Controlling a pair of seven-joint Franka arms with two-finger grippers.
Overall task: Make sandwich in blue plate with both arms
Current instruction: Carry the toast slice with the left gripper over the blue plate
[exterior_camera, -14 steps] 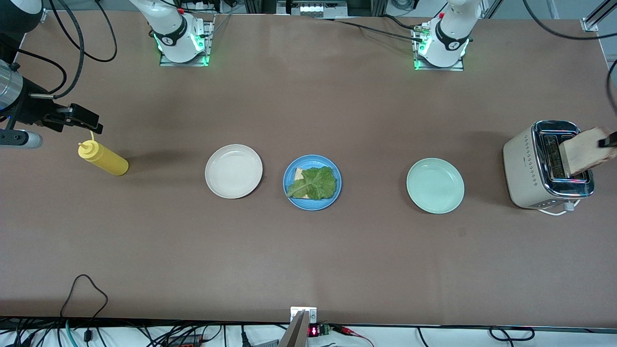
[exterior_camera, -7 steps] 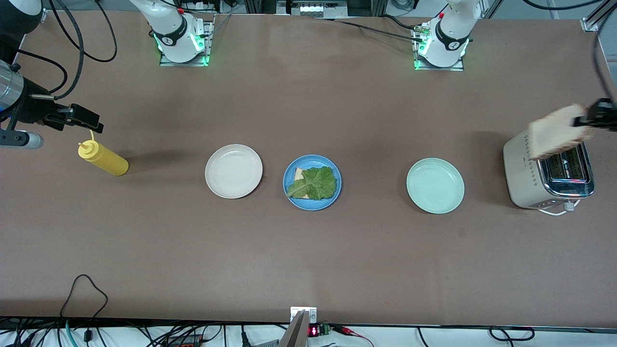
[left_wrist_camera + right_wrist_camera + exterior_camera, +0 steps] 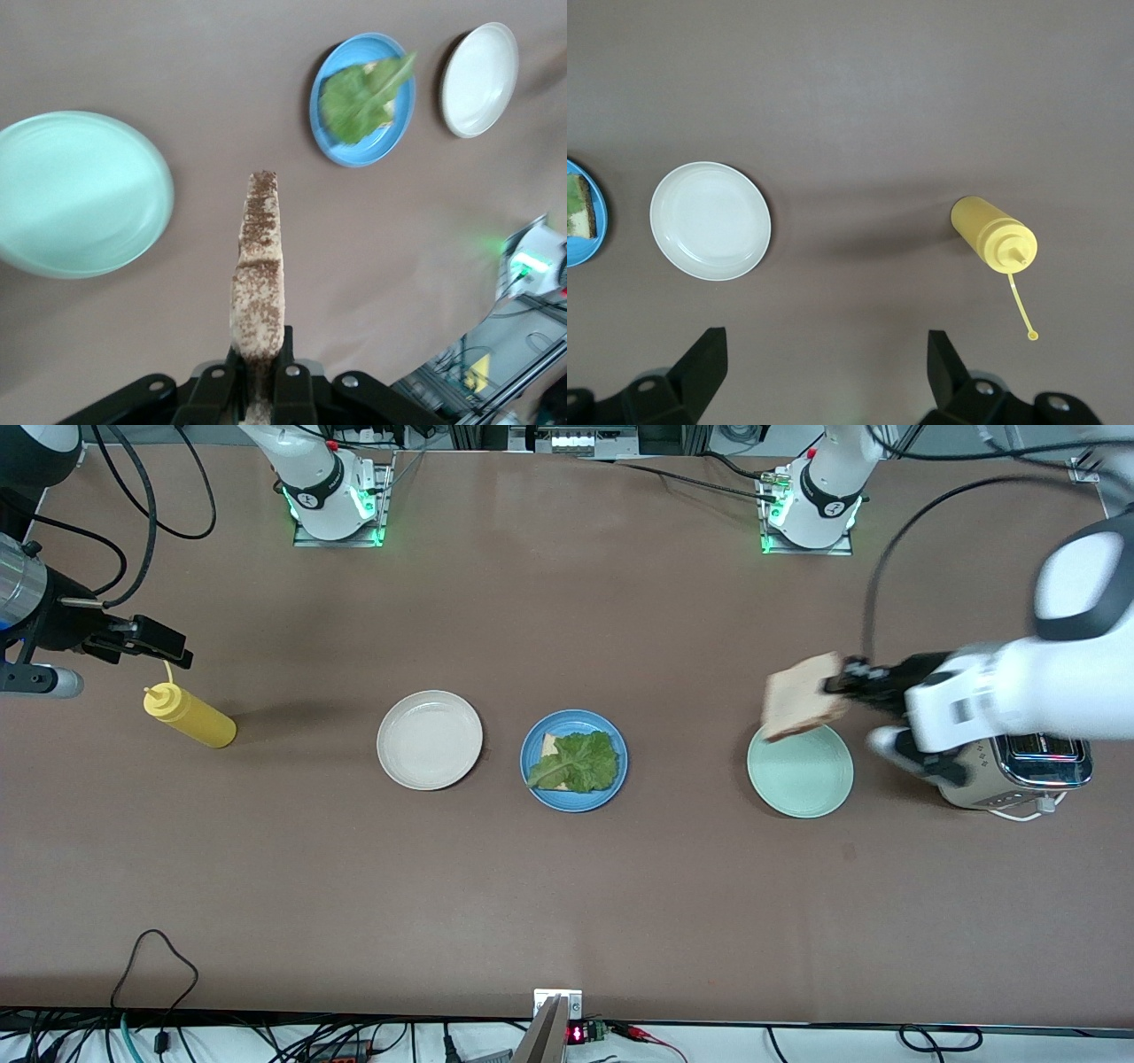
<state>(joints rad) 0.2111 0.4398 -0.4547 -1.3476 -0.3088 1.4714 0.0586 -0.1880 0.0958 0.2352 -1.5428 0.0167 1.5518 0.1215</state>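
Table (image 3: 567,886) held a toaster (image 3: 1019,766) by the left arm's end. Left gripper (image 3: 837,685) was clamped on a bread slice (image 3: 802,695) over the green plate's (image 3: 802,775) edge. Mid-table, the blue plate (image 3: 574,797) carried bread with lettuce (image 3: 580,760). Right gripper (image 3: 824,372) hung spread apart over a yellow bottle (image 3: 190,716), waiting.

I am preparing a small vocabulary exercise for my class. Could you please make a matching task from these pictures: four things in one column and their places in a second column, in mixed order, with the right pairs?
Things:
1. bread slice
2. lettuce leaf
3. yellow bottle
4. toaster

Places:
A. on the blue plate
B. at the left arm's end of the table
C. in the left gripper, over the mint-green plate
D. below the right gripper, which waits open

Pairs: 1-C, 2-A, 3-D, 4-B
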